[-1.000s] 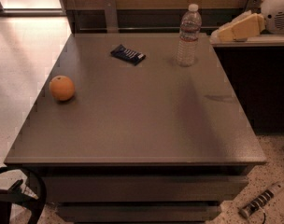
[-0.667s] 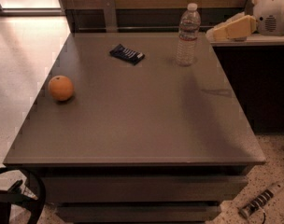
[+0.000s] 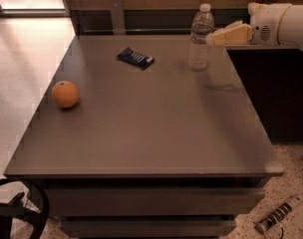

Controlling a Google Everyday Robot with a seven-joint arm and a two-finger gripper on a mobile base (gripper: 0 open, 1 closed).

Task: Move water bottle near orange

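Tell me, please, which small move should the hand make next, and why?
Probably move the hand slightly left, level with the water bottle, to get around it. The hand is just right of the upright bottle and does not seem to hold it yet, and the orange lies far across the table.

Upper right, the gripper (image 3: 216,37) hangs just beside the water bottle (image 3: 200,39); the orange (image 3: 65,94) sits far left on the worktop (image 3: 156,133).

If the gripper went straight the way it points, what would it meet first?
Likely the water bottle: the gripper, at the far right, points left at it, though depth is unclear.
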